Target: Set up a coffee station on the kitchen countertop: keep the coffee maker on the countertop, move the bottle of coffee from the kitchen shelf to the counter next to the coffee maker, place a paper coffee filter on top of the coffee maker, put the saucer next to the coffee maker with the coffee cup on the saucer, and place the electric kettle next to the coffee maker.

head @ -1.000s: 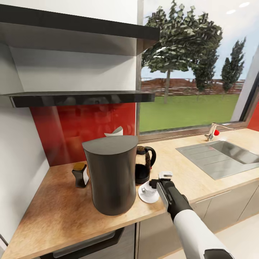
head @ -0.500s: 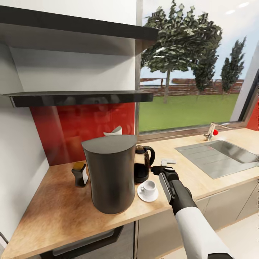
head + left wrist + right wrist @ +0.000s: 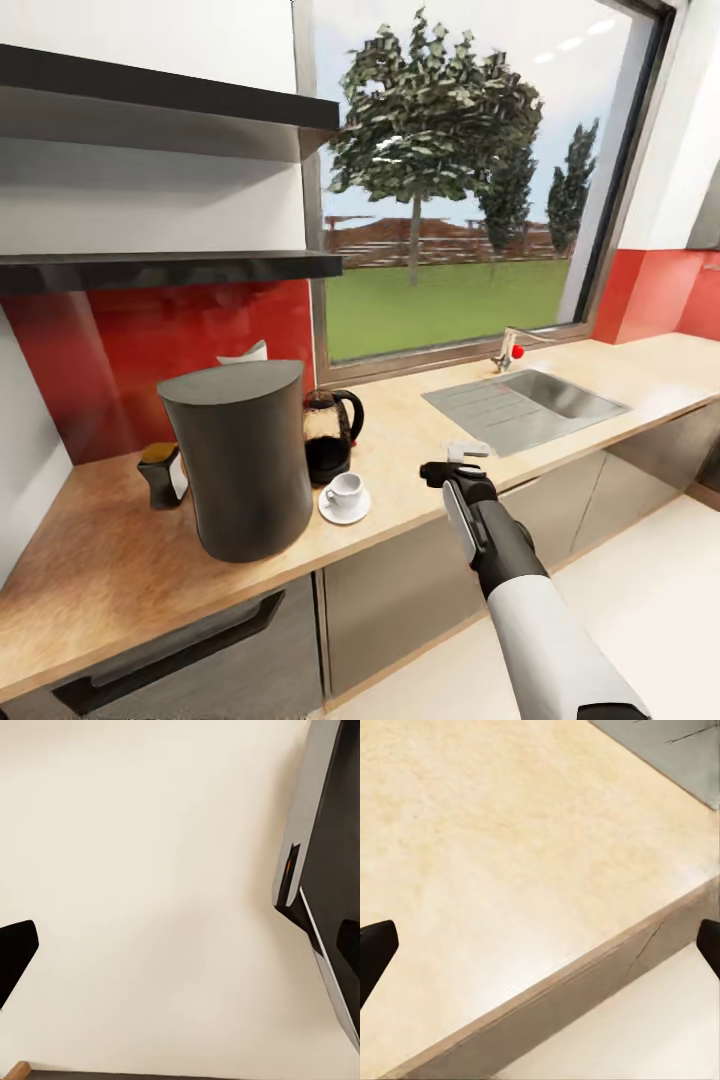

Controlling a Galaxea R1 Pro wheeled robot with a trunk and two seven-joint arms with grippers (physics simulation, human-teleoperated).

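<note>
- The coffee maker (image 3: 238, 455) stands on the desk (image 3: 420, 450), with the electric kettle (image 3: 328, 440) just beside it.
- The coffee cup (image 3: 345, 490) sits on the saucer (image 3: 345, 507), in front of the kettle.
- The bottle of coffee (image 3: 165, 475) stands on the maker's other side.
- The right end effector (image 3: 455, 465) hangs over the desk's front edge, fingers spread wide, holding nothing.
- The left end effector's (image 3: 180, 945) dark fingertips sit far apart over pale floor.

The coffee maker (image 3: 243, 455) stands on the tabletop (image 3: 420, 440) under the kitchen shelf (image 3: 170, 268). The bottle of coffee (image 3: 164, 474) stands to its left. The electric kettle (image 3: 330, 433) is just to its right and a bit behind. The coffee cup (image 3: 346, 490) sits on the saucer (image 3: 344, 507) in front of the kettle. The sink (image 3: 520, 400) lies farther right, and the right gripper (image 3: 445, 470) hangs between saucer and sink.
</note>
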